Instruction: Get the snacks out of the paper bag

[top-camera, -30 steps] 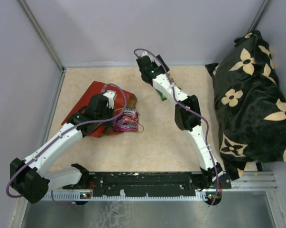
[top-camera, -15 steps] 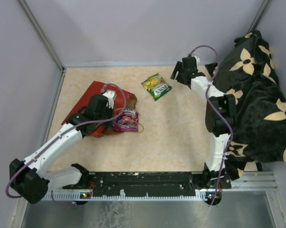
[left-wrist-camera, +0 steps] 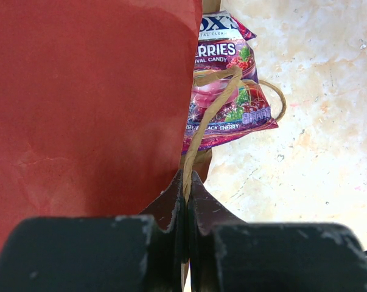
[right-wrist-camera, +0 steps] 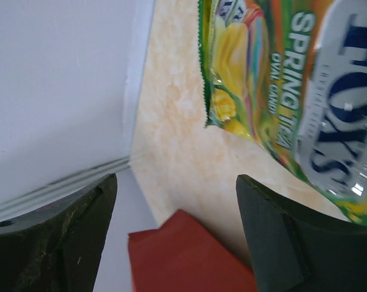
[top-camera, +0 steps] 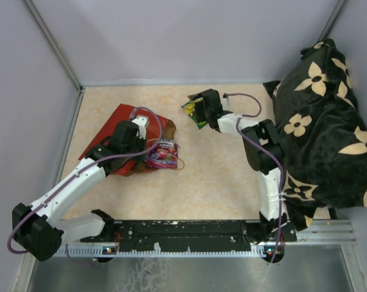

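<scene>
Top view: the red paper bag (top-camera: 110, 121) lies flat on the bench (top-camera: 207, 182), left of centre of frame, w/ its brown-lined mouth twd the middle. L hand (left-wrist-camera: 187, 185) sits over the bag's right-hand edge. In the L wrist view its fingers (left-wrist-camera: 165, 210) are pressed tight together at bottom centre w/ a thin brown loop handle (left-wrist-camera: 215, 100) of the bag pinched btwn them, so it grips the bag by that strand. Red paper fills the left part of that view. Purple pkt (top-camera: 163, 153) lies on the bench right at the bag's mouth, lower right of the bag in the top view. In the L wrist view it's upper centre, "BERRIES" print readable, the handle strand crossing over it and its left edge hidden behind the red paper; can't tell if any of it is inside. Green pkt (top-camera: 199, 125) is upper centre of the top view, near the back wall (right-wrist-camera: 49, 79), well apart from the bag and mostly covered by R hand (top-camera: 201, 108) poised over it. R wrist view: two dark fingers (right-wrist-camera: 80, 225) stand wide apart at lower left and lower right, nothing btwn them. The green pkt, "SPRING TEA" print, fills the upper right beyond the tips, not touching either finger. A red corner of the bag shows at bottom centre. Black flowered cloth (top-camera: 323, 121) is heaped at the right edge of the top view, R arm's elbow just beside it.
</scene>
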Available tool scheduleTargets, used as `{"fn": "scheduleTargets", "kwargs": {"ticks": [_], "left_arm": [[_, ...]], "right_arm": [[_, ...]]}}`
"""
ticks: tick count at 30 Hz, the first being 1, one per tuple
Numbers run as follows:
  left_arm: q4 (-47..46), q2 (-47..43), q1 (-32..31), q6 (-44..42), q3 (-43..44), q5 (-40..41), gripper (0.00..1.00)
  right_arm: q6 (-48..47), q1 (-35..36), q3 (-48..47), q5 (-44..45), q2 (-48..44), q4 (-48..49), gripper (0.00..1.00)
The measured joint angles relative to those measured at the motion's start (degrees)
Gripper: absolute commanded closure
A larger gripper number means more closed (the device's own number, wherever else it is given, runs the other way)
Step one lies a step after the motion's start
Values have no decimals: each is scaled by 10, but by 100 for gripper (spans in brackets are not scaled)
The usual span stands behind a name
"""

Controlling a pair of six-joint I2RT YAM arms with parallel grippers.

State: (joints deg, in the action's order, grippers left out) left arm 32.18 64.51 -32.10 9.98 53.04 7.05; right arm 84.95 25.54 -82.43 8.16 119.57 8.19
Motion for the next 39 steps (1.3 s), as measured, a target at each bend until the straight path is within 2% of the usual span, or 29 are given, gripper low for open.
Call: {"fn": "scheduleTargets", "kwargs": {"ticks": [6, 13, 16, 20, 24, 27, 30, 34, 36, 39], "left_arm": [[0, 0, 0, 0, 0, 0, 96], [0, 0, 0, 0, 0, 0, 96], [0, 0, 0, -2, 0, 0, 96], [0, 0, 0, -6, 0, 0, 96], [0, 1, 0, -8, 0, 0, 96], [1, 4, 0, -8, 0, 0, 96], [1, 8, 0, -8, 0, 0, 96], [3, 10, 0, -8, 0, 2, 96], [4, 10, 0, -8, 0, 3, 96], [4, 11, 0, -8, 0, 5, 96]], "right_arm": [[76, 2, -74, -24, 92, 18, 16], [48, -2, -51, -41, 88, 1, 6], [7, -10, 0, -60, 57, 5, 1], [-84, -40, 36, -79, 17, -20, 1], [-186, -101, 39, -82, -1, -57, 1], [-254, -149, 14, -74, 0, -97, 1], [-325, -184, -93, -56, 45, -163, 1], [-395, -184, -218, -53, 98, -185, 1], [-419, -173, -214, -43, 86, -188, 1], [-431, -142, -116, 6, 12, -187, 1]]}}
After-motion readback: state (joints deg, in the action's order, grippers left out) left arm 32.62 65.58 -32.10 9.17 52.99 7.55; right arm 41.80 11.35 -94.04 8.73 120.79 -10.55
